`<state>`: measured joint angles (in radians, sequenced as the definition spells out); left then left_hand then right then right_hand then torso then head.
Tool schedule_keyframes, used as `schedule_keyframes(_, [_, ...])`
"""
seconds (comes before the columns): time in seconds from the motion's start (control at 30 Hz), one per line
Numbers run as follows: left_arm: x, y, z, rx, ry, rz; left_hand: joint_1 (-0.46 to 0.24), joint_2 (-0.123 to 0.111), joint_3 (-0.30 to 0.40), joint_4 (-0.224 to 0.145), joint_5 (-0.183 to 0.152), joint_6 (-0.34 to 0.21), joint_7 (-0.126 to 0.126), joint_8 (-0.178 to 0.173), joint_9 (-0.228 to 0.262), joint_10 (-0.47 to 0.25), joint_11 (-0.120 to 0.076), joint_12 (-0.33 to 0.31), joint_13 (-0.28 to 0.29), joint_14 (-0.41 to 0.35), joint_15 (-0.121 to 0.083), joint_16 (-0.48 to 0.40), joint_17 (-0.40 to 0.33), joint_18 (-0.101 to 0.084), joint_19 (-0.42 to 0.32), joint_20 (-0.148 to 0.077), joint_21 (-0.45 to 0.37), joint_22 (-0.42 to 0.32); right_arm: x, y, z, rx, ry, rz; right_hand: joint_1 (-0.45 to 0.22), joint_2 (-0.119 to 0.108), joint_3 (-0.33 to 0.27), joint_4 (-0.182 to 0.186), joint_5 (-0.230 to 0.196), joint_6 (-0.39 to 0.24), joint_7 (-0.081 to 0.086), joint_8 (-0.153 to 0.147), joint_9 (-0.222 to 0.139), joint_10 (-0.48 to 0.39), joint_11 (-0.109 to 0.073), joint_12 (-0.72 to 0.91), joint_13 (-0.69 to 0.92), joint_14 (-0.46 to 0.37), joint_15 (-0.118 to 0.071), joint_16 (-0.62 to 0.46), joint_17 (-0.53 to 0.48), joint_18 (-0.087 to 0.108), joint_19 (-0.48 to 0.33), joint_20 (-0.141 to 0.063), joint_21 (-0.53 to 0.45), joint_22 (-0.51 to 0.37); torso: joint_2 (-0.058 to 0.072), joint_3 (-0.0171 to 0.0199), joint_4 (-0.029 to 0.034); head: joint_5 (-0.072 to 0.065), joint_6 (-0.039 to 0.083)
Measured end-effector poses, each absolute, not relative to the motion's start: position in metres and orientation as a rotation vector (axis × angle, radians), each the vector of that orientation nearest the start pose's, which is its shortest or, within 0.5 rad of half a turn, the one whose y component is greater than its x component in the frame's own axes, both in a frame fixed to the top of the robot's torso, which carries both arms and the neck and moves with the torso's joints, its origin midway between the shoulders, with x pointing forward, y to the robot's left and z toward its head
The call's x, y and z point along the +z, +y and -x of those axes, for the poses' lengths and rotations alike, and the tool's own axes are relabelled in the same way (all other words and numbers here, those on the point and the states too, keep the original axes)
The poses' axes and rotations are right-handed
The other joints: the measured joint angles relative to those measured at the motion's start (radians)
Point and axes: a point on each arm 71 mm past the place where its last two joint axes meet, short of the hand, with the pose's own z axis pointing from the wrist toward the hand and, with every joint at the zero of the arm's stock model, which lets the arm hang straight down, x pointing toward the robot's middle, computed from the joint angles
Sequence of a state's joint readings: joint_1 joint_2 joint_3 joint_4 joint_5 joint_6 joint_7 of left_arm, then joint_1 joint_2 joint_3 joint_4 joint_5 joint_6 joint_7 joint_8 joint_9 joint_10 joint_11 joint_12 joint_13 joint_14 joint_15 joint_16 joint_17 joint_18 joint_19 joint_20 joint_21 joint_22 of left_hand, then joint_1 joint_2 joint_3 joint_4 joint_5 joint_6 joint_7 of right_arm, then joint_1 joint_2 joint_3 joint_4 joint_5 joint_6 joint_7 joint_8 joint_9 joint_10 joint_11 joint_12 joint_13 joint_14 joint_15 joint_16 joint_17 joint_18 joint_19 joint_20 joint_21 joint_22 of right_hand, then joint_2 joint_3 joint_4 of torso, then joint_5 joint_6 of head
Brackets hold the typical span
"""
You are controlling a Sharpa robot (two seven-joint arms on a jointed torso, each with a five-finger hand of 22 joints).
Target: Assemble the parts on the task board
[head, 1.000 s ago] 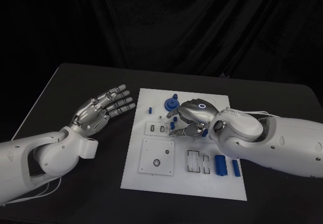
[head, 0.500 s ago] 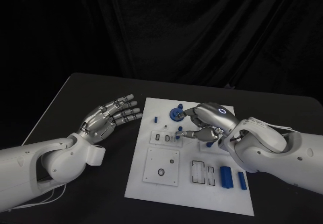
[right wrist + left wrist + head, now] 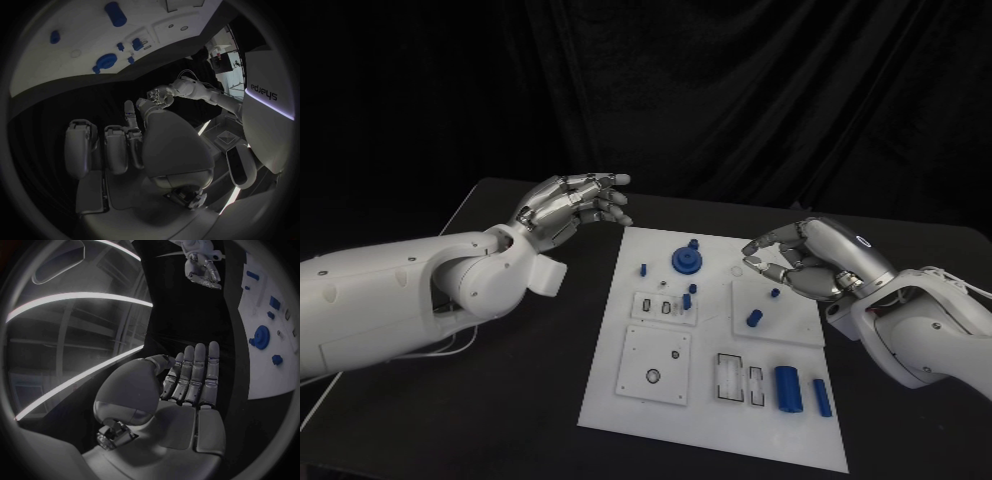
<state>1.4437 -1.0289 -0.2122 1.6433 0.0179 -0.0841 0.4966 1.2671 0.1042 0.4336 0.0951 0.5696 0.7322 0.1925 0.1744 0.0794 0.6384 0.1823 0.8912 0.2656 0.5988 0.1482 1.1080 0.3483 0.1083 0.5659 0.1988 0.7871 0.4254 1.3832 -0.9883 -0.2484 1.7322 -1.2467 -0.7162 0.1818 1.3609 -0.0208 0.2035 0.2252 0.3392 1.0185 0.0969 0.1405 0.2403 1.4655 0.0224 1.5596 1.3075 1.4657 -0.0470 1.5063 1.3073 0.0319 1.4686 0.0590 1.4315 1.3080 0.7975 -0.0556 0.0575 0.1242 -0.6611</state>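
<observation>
Hands hang raised over the black table (image 3: 516,400) as we look down on the white task board (image 3: 718,430), which lies at the middle of the table, running from near to far.

We see the left hand (image 3: 574,208) lifted above the table's far left part, just off the board's far left corner and apart from it. Its fingers (image 3: 194,370) lie straight and close together in the left wrist view, grasping nothing.

We see the right hand (image 3: 808,256) held up over the board's far right edge. Its fingers (image 3: 769,262) curl inward toward the palm, and we make out nothing between them; in the right wrist view they (image 3: 115,147) appear folded down with no part in them.

Blue parts sit across the board. A round gear-like piece (image 3: 688,259) stands near the far edge, with a small peg (image 3: 643,268) to its left. Two small blue pieces (image 3: 689,296) stand by the slotted block left of centre. On the raised right-hand plate we note a small peg (image 3: 773,293) and a stubby cylinder (image 3: 754,318). At the near right, a thick cylinder (image 3: 788,387) and a thinner rod (image 3: 821,397) lie side by side, just right of the rectangular slots (image 3: 740,378). A square plate (image 3: 656,363) with a ring-shaped hole occupies the near left.
</observation>
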Motion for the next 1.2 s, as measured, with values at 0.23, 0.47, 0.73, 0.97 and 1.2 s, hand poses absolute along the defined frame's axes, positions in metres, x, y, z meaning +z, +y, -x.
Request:
schedule_keyframes(0.23, [-0.118, 0.233, -0.490, -1.590, 1.635, 0.815, -0.011, -0.024, 0.007, 0.071, -0.081, 0.044, 0.008, 0.024, -0.004, 0.302, -0.044, 0.465, 0.611, 0.337, -0.046, 0.399, 0.488, 0.024, -0.040, -0.020, 0.362, 0.243, -0.145, -0.244, -0.444, 0.898, 1.341, -0.063, 0.004, 0.004, 0.017, 0.018, -0.027, 0.004, -0.004, -0.002, -0.001, -0.001, 0.000, -0.047, 0.000, 0.000, 0.000, -0.067, 0.000, 0.010, -0.002, 0.002, -0.076, 0.000, -0.056, 0.0186, -0.0091, -0.016, -0.049])
schedule_keyframes(0.47, [-0.127, 0.214, -0.495, -1.397, 1.840, 0.653, -0.046, -0.045, -0.064, 0.177, -0.207, 0.094, -0.015, 0.064, 0.014, 0.812, -0.068, 0.669, 1.040, 0.840, -0.073, 0.479, 0.953, 0.039, 0.261, -0.016, 0.576, 0.504, -0.156, -0.273, -0.449, 0.912, 1.406, -0.315, 0.001, 0.007, 0.012, 0.059, -0.038, -0.002, 0.002, -0.016, -0.005, -0.040, 0.003, -0.079, 0.000, 0.000, 0.000, -0.131, 0.000, 0.023, -0.031, 0.009, -0.156, 0.000, -0.099, 0.0356, -0.0245, -0.016, -0.097])
schedule_keyframes(0.73, [-0.138, 0.210, -0.508, -1.172, 1.981, 0.554, -0.192, -0.003, -0.170, 0.200, -0.274, 0.142, -0.037, 0.095, 0.045, 0.827, -0.085, 0.676, 1.043, 0.868, -0.089, 0.468, 0.960, 0.014, 0.452, -0.033, 0.627, 0.643, -0.165, -0.287, -0.456, 0.935, 1.434, -0.486, -0.053, 0.021, -0.011, 0.067, 0.017, -0.002, 0.002, -0.024, -0.006, -0.042, 0.005, -0.079, 0.000, 0.000, 0.000, -0.139, 0.000, 0.023, -0.034, 0.009, -0.173, 0.000, -0.130, 0.0529, -0.0459, 0.006, -0.137])
schedule_keyframes(0.97, [-0.148, 0.200, -0.517, -1.000, 2.119, 0.486, -0.175, 0.013, -0.224, 0.195, -0.314, 0.191, -0.081, 0.224, 0.176, 0.827, -0.129, 0.676, 1.042, 0.867, -0.134, 0.468, 0.960, 0.005, 0.549, -0.069, 0.644, 0.713, -0.171, -0.285, -0.460, 0.961, 1.460, -0.543, -0.056, 0.024, -0.013, 0.064, 0.020, -0.002, 0.002, -0.024, -0.007, -0.042, 0.005, -0.079, 0.000, 0.000, 0.000, -0.139, 0.000, 0.023, -0.034, 0.009, -0.181, 0.000, -0.145, 0.0685, -0.0624, 0.020, -0.152])
schedule_keyframes(1.2, [-0.155, 0.191, -0.525, -0.828, 2.216, 0.379, -0.166, 0.023, -0.282, 0.196, -0.347, 0.095, -0.110, 0.455, 0.494, 0.827, -0.157, 0.676, 1.042, 0.866, -0.159, 0.468, 0.960, -0.025, 0.690, -0.104, 0.681, 0.845, -0.179, -0.284, -0.464, 0.969, 1.488, -0.569, -0.056, 0.024, -0.019, 0.064, 0.024, -0.002, 0.002, -0.024, -0.007, -0.042, 0.005, -0.083, 0.000, 0.000, 0.000, -0.144, 0.000, 0.039, -0.034, 0.009, -0.186, 0.000, -0.152, 0.0828, -0.0735, 0.029, -0.157])
